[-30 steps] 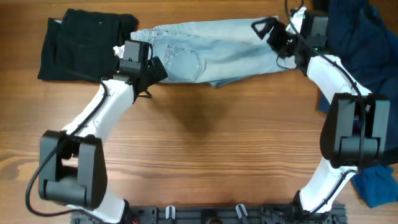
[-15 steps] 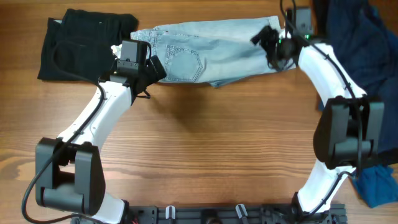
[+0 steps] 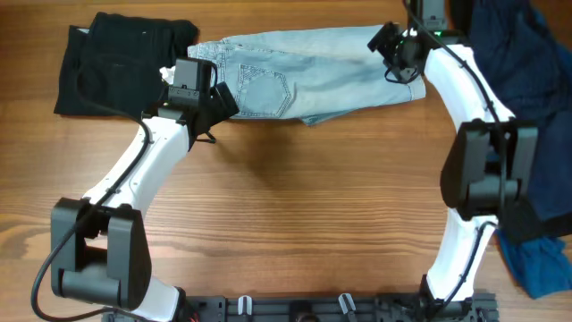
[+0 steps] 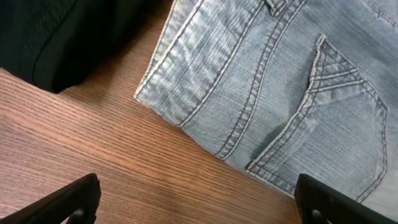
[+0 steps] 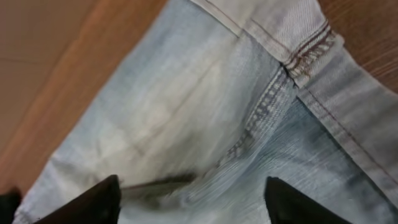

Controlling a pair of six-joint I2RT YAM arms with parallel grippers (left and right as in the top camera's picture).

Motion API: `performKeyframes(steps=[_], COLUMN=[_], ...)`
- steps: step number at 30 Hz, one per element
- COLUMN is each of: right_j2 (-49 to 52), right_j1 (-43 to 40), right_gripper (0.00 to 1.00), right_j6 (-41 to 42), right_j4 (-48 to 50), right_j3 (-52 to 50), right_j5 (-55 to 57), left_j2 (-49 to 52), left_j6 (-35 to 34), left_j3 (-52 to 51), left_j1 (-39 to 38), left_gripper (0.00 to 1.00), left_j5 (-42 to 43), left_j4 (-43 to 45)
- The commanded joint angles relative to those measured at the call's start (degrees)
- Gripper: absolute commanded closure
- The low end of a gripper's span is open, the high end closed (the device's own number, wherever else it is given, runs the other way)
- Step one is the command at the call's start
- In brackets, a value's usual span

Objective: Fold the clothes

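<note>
Pale denim shorts [image 3: 313,76] lie stretched along the far edge of the wooden table [image 3: 295,206], folded black garment [image 3: 116,63] just beside one end, dark navy garment [image 3: 518,54] past the other, left gripper [image 3: 221,98] at the pocket end, right gripper [image 3: 393,49] over the opposite end.

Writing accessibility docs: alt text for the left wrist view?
Pale blue denim shorts lie flat on a wooden table, stitched back pocket showing, with a black garment at upper left. The left pincer hovers open, fingertips at the bottom corners, holding nothing.
</note>
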Motion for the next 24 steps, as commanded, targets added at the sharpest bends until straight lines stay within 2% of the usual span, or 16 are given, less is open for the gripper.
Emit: performKeyframes(steps=[1, 2, 7, 11, 14, 17, 24], right_j2=[1.9, 2.9, 4.8, 6.1, 7.6, 8.0, 8.0], right_j1=[0.2, 0.2, 1.2, 1.4, 1.5, 1.5, 1.4], right_gripper=[0.36, 0.45, 0.59, 0.61, 0.73, 0.95, 0.96], right_j6=[0.3, 0.5, 0.5, 0.5, 0.4, 0.2, -5.9], right_j4=[0.9, 1.1, 1.1, 1.6, 1.6, 3.5, 14.2], right_j3=[0.3, 0.3, 0.3, 0.3, 0.3, 0.3, 2.5], right_j5=[-0.9, -0.9, -0.9, -0.5, -0.5, -0.5, -2.6], left_j2=[-1.1, -1.0, -1.1, -1.0, -1.0, -1.1, -1.0], left_j6=[1.1, 1.1, 1.1, 1.1, 1.1, 1.1, 1.1], left_j3=[0.6, 0.6, 0.6, 0.6, 0.6, 0.6, 0.6], left_j1=[-0.1, -0.1, -0.1, -0.1, -0.1, -0.1, -0.1], left_gripper=[0.00, 0.00, 0.00, 0.00, 0.00, 0.00, 0.00], left_j5=[0.3, 0.3, 0.3, 0.3, 0.3, 0.3, 0.3], left_j4=[0.0, 0.0, 0.0, 0.0, 0.0, 0.0, 0.0])
